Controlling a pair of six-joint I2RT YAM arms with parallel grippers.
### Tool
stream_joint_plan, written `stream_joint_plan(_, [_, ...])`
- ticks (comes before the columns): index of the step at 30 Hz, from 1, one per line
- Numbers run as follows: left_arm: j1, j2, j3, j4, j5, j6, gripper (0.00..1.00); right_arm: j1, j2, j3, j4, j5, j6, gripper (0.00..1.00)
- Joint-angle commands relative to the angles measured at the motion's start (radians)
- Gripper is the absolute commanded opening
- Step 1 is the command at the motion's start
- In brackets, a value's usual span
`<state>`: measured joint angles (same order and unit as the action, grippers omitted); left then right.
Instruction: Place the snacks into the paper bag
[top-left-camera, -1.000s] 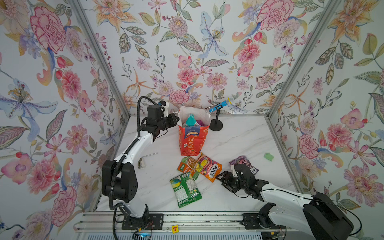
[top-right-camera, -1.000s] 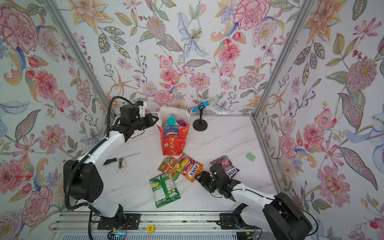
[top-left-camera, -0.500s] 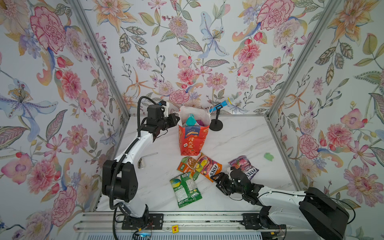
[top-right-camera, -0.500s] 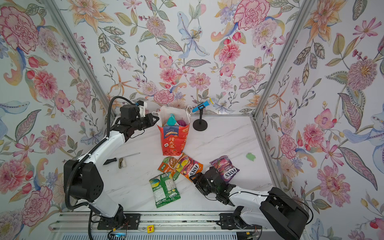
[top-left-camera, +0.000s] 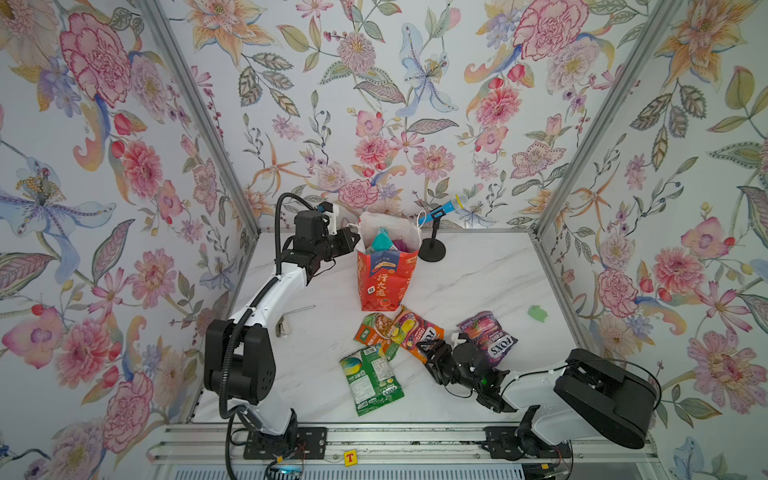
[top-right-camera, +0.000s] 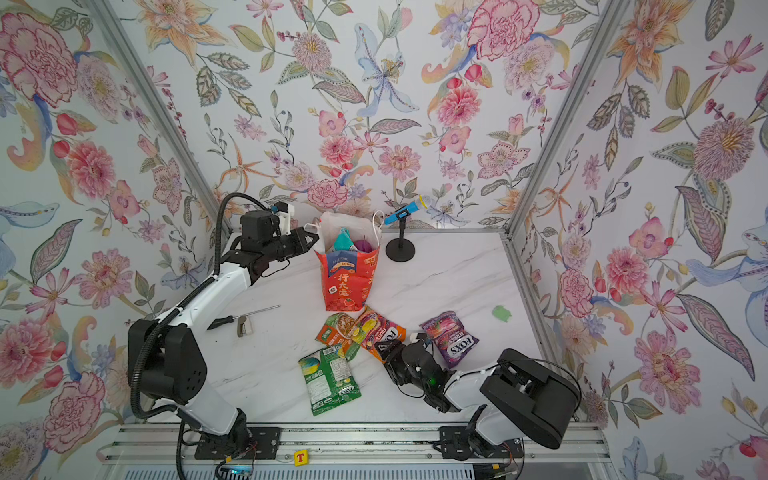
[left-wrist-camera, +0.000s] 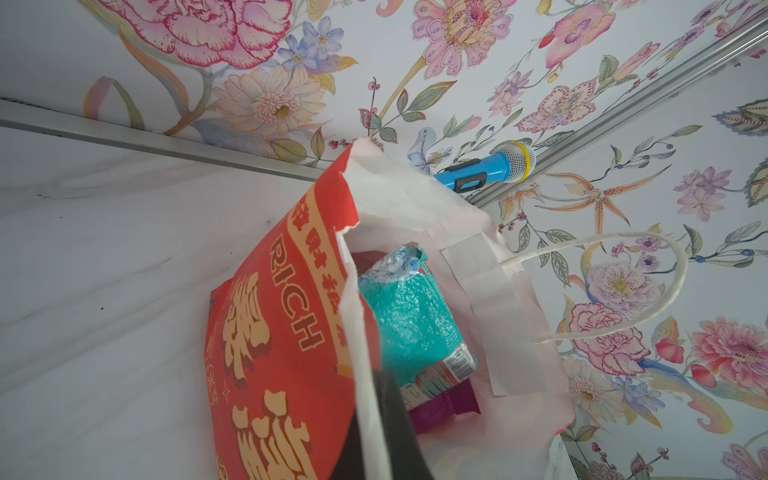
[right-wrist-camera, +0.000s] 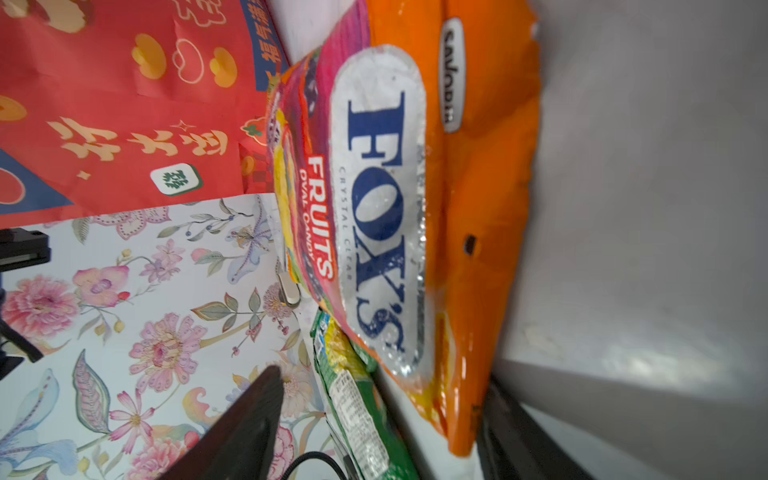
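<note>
Four packets lie on the table (top-left-camera: 478, 282). The one in hand is the orange FOXS (top-left-camera: 417, 332), flat just in front of the bag (top-left-camera: 384, 286), its far end overlapping the nut packet (top-left-camera: 372, 328). The purple FOXS (top-left-camera: 490, 340) lies just beside it, the green packet (top-left-camera: 370, 380) lies nearer the rail, and a teal packet (left-wrist-camera: 411, 316) and a purple packet (left-wrist-camera: 442, 409) already sit inside the bag. My right gripper (top-left-camera: 438, 347) is down at the orange FOXS's near end with its jaws released and wide. In the right wrist view one jaw lies along the table at the packet's edge and the other stands off its printed face, so neither is pressing it yet. I judge this to be the pick. To do it well I should ease in until the pads bite past the crimped seal, because glossy film slips. The low jaw should slide under the packet rather than shove it into the bag's foot. A green edge shows under the packet's near corner, though I cannot tell whose, so I must not pinch that too. After that I should close gently and lift clear before swinging over. My left gripper (top-left-camera: 351, 241) is clenched, seemingly on the bag's side rim, and should hold the mouth steady and open. The mic (top-left-camera: 440, 208) stands just behind the bag, while the green lump (top-left-camera: 537, 313) and the tool (top-right-camera: 243, 320) lie well apart.
</note>
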<state>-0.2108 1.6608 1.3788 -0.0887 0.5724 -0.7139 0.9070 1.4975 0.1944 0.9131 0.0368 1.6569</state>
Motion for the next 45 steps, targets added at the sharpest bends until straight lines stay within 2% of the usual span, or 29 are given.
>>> stream_joint_plan(1, [-0.007, 0.003, -0.002, -0.015, 0.016, 0.015, 0.0, 0.011, 0.159, -0.057, 0.131, 0.05, 0.068, 0.71])
stream_joint_plan(3, [-0.007, 0.005, 0.001, -0.016, 0.018, 0.014, 0.0, 0.014, 0.271, -0.069, 0.291, 0.055, 0.099, 0.67])
stream_joint_plan(8, [-0.007, 0.005, 0.005, -0.023, 0.015, 0.019, 0.0, 0.031, 0.567, -0.072, 0.664, 0.079, 0.193, 0.51])
stream_joint_plan(10, [-0.007, 0.004, 0.006, -0.024, 0.014, 0.018, 0.0, 0.041, 0.621, -0.056, 0.673, 0.074, 0.228, 0.47])
stream_joint_plan(19, [-0.006, 0.002, 0.009, -0.027, 0.012, 0.017, 0.0, 0.029, 0.549, -0.08, 0.632, 0.123, 0.167, 0.42])
stream_joint_plan(24, [-0.005, 0.007, 0.009, -0.026, 0.014, 0.016, 0.0, 0.018, 0.501, -0.108, 0.612, 0.164, 0.115, 0.14])
stream_joint_plan(28, [-0.005, 0.005, 0.008, -0.026, 0.012, 0.015, 0.0, 0.003, 0.465, -0.1, 0.586, 0.159, 0.047, 0.0])
stream_joint_plan(29, [-0.005, 0.004, 0.007, -0.026, 0.012, 0.015, 0.0, 0.0, 0.452, -0.097, 0.573, 0.156, 0.034, 0.0])
stream_joint_plan(32, [-0.005, 0.0, 0.008, -0.028, 0.01, 0.017, 0.0, -0.005, 0.375, -0.078, 0.482, 0.146, -0.024, 0.0])
stream_joint_plan(35, [-0.004, 0.0, 0.012, -0.035, 0.008, 0.025, 0.0, -0.012, 0.224, -0.038, 0.286, 0.137, -0.126, 0.0])
stream_joint_plan(37, [-0.004, 0.006, 0.023, -0.051, 0.007, 0.037, 0.0, -0.014, 0.073, 0.024, 0.043, 0.139, -0.246, 0.0])
stream_joint_plan(39, [-0.004, 0.01, 0.034, -0.062, 0.007, 0.045, 0.0, -0.007, -0.104, 0.162, -0.347, 0.178, -0.424, 0.0])
stream_joint_plan(40, [-0.004, 0.01, 0.035, -0.062, 0.007, 0.045, 0.0, -0.001, -0.162, 0.222, -0.471, 0.213, -0.497, 0.0])
stream_joint_plan(42, [-0.004, 0.008, 0.035, -0.059, 0.007, 0.045, 0.0, -0.008, -0.245, 0.319, -0.632, 0.259, -0.65, 0.0])
stream_joint_plan(45, [-0.004, 0.008, 0.031, -0.048, 0.007, 0.04, 0.0, -0.048, -0.299, 0.407, -0.752, 0.26, -0.782, 0.0])
